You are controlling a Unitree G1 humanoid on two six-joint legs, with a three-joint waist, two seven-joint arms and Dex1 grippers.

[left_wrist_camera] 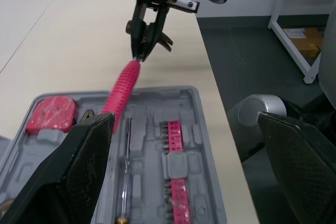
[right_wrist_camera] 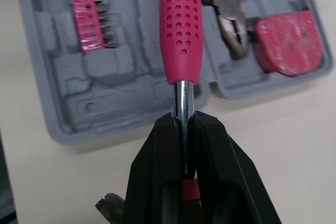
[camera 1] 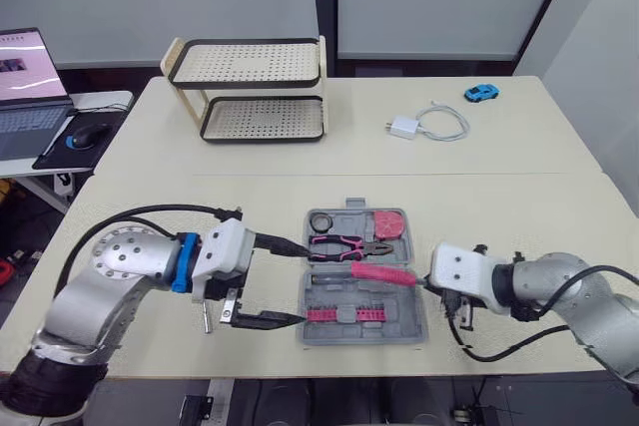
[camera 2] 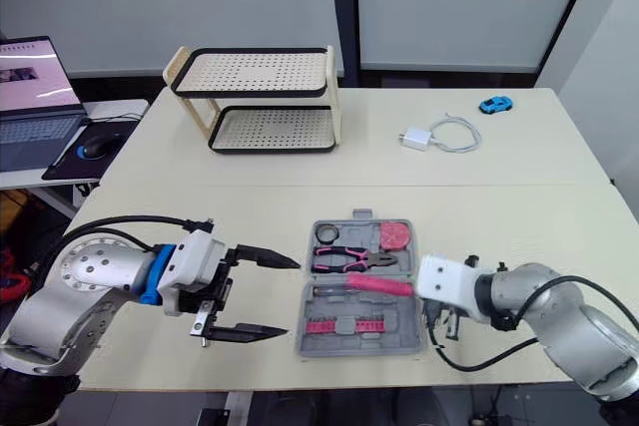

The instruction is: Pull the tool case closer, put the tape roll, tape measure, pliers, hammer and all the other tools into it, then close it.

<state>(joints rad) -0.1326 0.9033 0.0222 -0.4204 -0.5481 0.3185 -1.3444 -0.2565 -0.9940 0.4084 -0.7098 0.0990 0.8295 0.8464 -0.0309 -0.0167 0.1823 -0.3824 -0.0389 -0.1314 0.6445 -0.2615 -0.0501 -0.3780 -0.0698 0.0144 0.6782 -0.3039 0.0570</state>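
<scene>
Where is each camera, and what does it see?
Left eye view: on the head, looking down at the table; both arms show.
Right eye view: beside it, same scene.
Left wrist view: on left wrist, looking across the tool case at the right gripper; own open fingers show.
Right wrist view: on right wrist, looking along fingers shut on the hammer.
Both wrist views share the hammer.

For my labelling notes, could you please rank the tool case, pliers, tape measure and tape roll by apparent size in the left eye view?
1. tool case, by far the largest
2. pliers
3. tape measure
4. tape roll, only slightly smaller than the tape measure
</scene>
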